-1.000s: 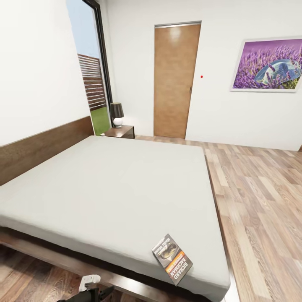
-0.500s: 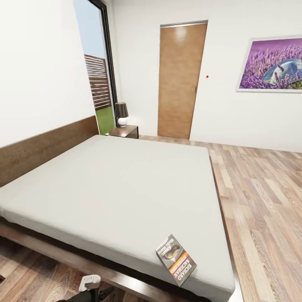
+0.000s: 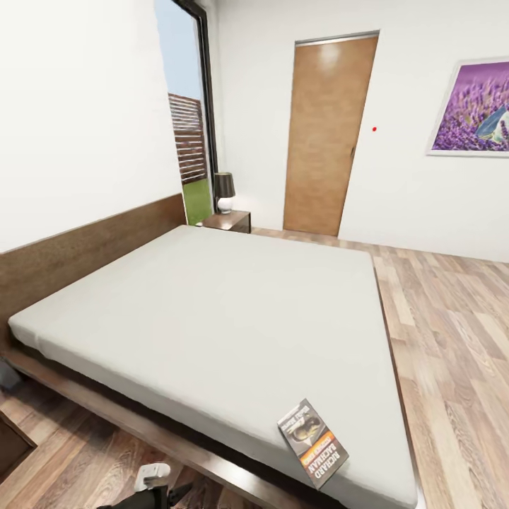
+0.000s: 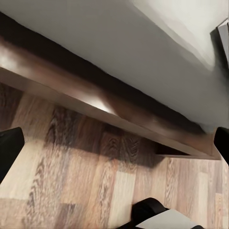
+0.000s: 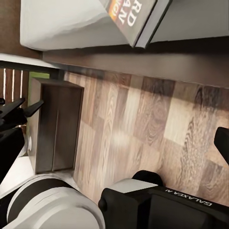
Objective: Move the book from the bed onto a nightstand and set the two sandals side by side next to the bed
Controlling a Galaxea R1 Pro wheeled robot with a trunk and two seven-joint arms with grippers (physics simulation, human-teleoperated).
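bed (image 3: 212, 311): white mattress on a dark wood frame, wooden headboard (image 3: 85, 247) set along the left wall. book (image 3: 312, 442): laid flat on the mattress at its near right corner, dark cover with an orange band and white lettering; in the right wrist view the book (image 5: 136, 19) is seen overhanging the mattress edge slightly, ahead of the right claw (image 5: 114, 143). right claw: two dark fingertips are seen at opposite edges of the wrist picture, spread wide, with nothing held between them; bare plank floor (image 5: 143, 124) is framed between them, and a dark wooden cabinet (image 5: 55, 126) stands on that floor to one side. left claw (image 4: 114, 143): dark fingertips likewise set wide apart at the picture's edges, nothing gripped; the bed frame (image 4: 95, 102) and mattress edge are ahead of it, floor beneath. nightstand (image 3: 227, 221): at the far end of the headboard, well beyond both claws, a lamp (image 3: 225, 192) with a dark shade stood on it. window (image 3: 187, 120): tall, dark-framed, behind the nightstand. door (image 3: 327, 134): brown wood, shut, in the far wall. picture (image 3: 472, 107): purple lavender, on the far wall, cut off by the right edge.
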